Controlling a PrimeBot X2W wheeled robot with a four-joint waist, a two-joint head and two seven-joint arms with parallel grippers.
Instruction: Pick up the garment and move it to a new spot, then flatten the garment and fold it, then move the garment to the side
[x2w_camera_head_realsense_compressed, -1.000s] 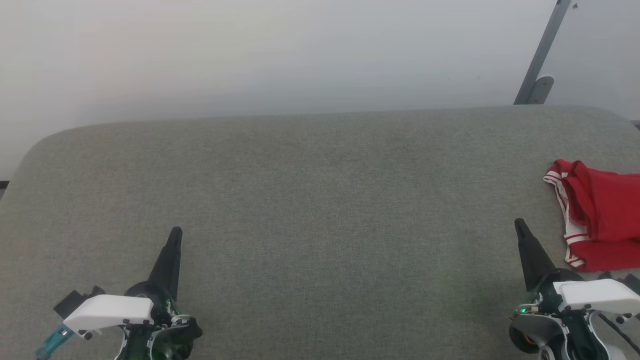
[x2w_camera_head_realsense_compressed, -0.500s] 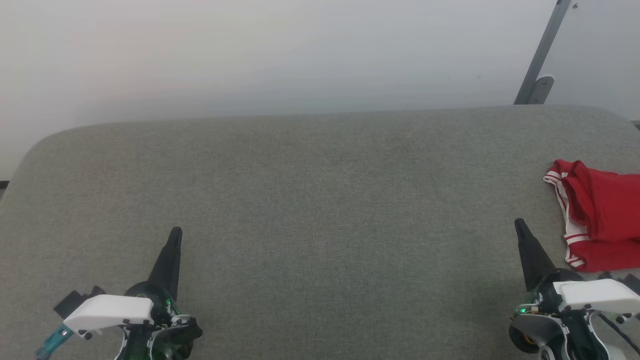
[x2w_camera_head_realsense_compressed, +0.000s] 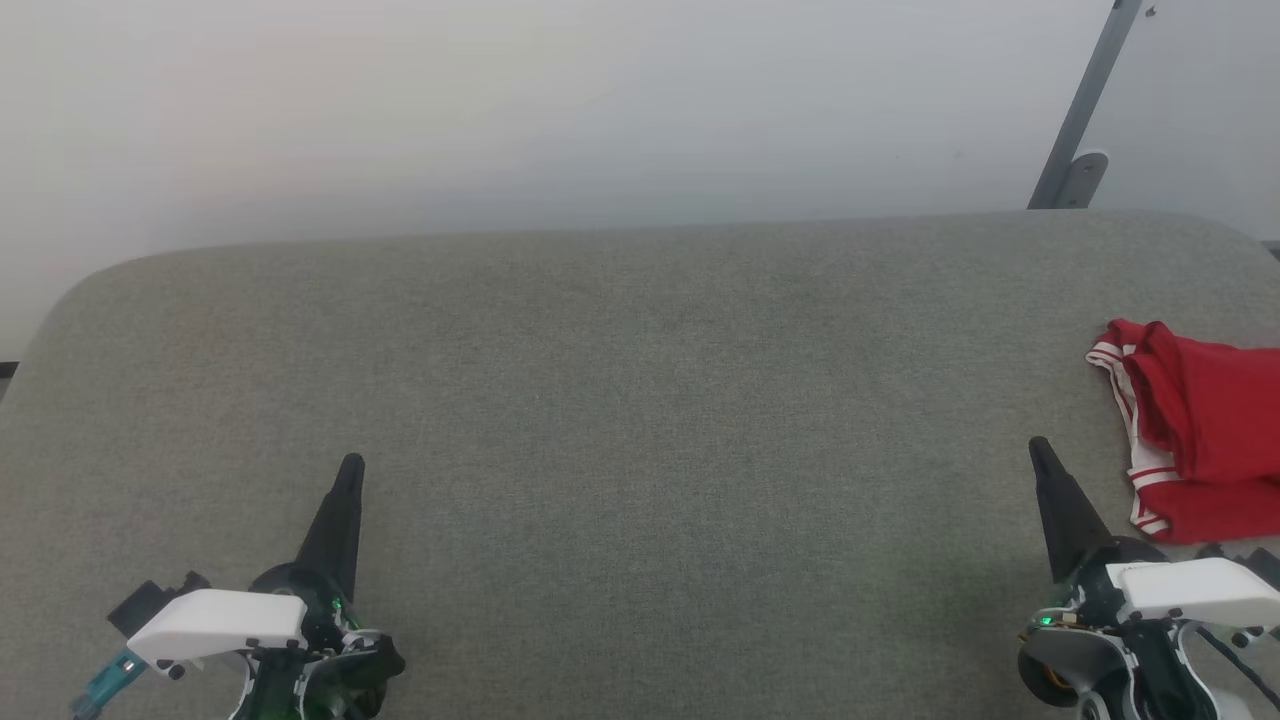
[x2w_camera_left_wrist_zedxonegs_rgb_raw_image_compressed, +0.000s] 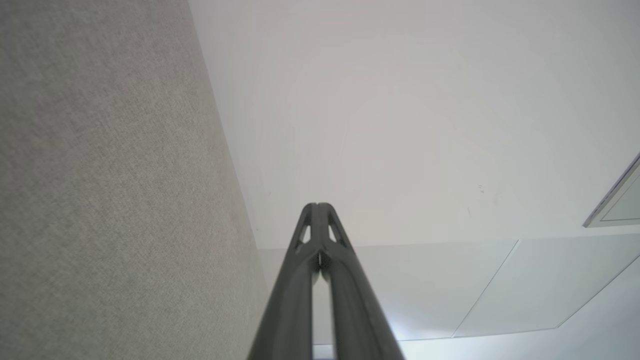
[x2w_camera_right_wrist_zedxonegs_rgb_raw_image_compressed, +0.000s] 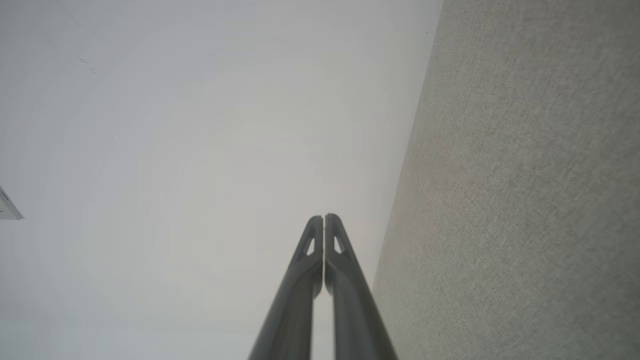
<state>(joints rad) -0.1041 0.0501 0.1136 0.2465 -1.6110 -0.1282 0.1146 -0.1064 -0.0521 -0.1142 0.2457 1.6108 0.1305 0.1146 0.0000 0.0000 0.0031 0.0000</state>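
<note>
Although the garment (x2w_camera_head_realsense_compressed: 1205, 440) lay in a red bundle on the grey padded surface (x2w_camera_head_realsense_compressed: 640, 400), just beyond and outboard of your right gripper (x2w_camera_head_realsense_compressed: 1040, 450) fingertips, the frame edge cut it off. That fitted either a folded shirt set aside or one awaiting pickup. Your right and left gripper (x2w_camera_head_realsense_compressed: 351, 466) fingers were pressed together, holding nothing.

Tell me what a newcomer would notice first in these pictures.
The red garment stands out most, bunched up at the right edge of the grey fabric surface. Next come the left hand and right hand, dark and pointed, low in the head view, both shut and empty; the right hand sits near the garment without touching it.
</note>
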